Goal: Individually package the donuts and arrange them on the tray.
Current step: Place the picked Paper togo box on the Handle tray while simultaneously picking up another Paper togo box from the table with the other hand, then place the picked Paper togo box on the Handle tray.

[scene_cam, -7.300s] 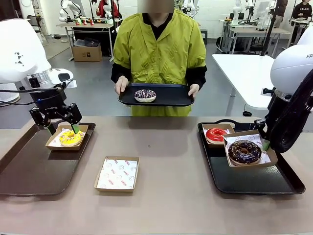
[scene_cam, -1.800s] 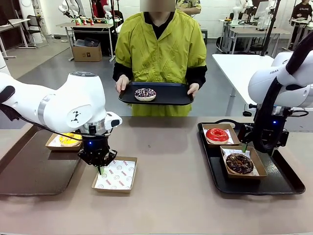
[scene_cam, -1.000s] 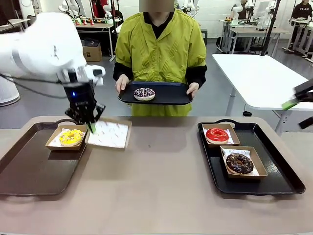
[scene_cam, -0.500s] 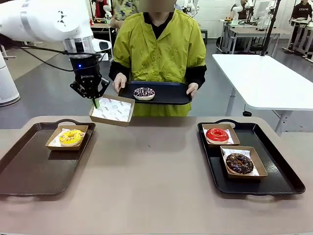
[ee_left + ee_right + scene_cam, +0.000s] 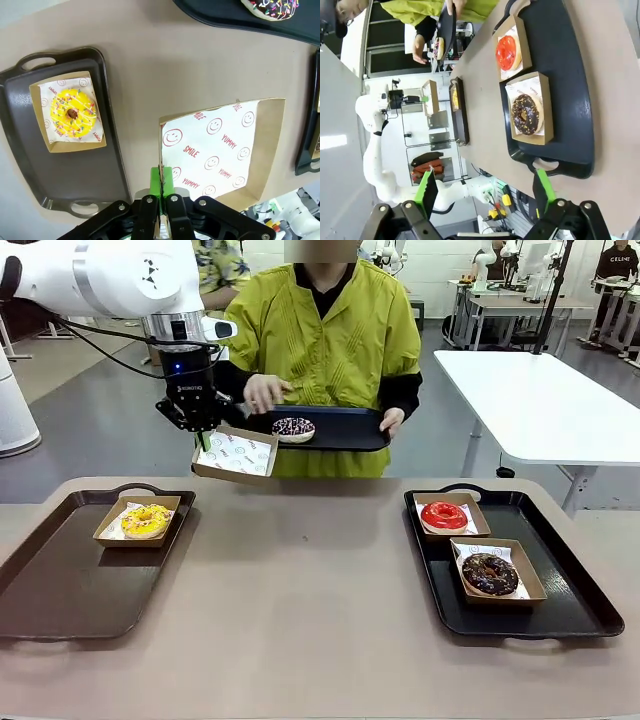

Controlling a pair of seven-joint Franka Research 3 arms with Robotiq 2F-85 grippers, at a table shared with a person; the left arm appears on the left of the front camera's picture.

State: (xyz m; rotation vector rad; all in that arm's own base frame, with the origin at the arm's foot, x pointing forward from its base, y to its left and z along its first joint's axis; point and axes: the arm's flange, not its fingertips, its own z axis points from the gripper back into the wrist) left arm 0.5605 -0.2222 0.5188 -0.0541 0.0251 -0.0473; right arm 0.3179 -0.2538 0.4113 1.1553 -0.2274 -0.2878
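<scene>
Holding an empty paper-lined cardboard box [image 5: 236,454] by its near-left rim, the left gripper [image 5: 201,434] hangs above the table's [image 5: 300,600] far edge, jaws pinched tight on the cardboard. The box tilts, its open face turned toward the camera, just below and left of the small black tray [image 5: 320,429] that the person carries. On that tray lies the dark donut with white-and-coloured sprinkles [image 5: 293,429], flat, hole upward; the person's hand [image 5: 263,392] hovers above the tray's left end, and the other hand [image 5: 393,423] grips its right end. Left of the box, on the table, a dark brown tray [image 5: 70,585] carries a box with the yellow-iced donut [image 5: 146,520]. On the black tray [image 5: 520,615] at the right side of the table, two boxes hold the red-glazed donut [image 5: 443,514] and, nearer, the chocolate donut with sprinkles [image 5: 490,573].

From the left wrist, the green pads [image 5: 161,180] meet on the box's [image 5: 225,150] rim; its liner is printed with smileys, "SMILE" and "YUMMY". Beyond the box's left side sits the yellow donut [image 5: 73,112] in its box on the brown tray [image 5: 30,150]. The sprinkled donut [image 5: 272,9] is cut off at the top edge.

From the right wrist, the right gripper [image 5: 485,192] stands wide open with nothing between its jaws, well apart from the black tray [image 5: 570,100] holding the red donut [image 5: 507,52] and chocolate donut [image 5: 526,114]. The scene lies sideways.
</scene>
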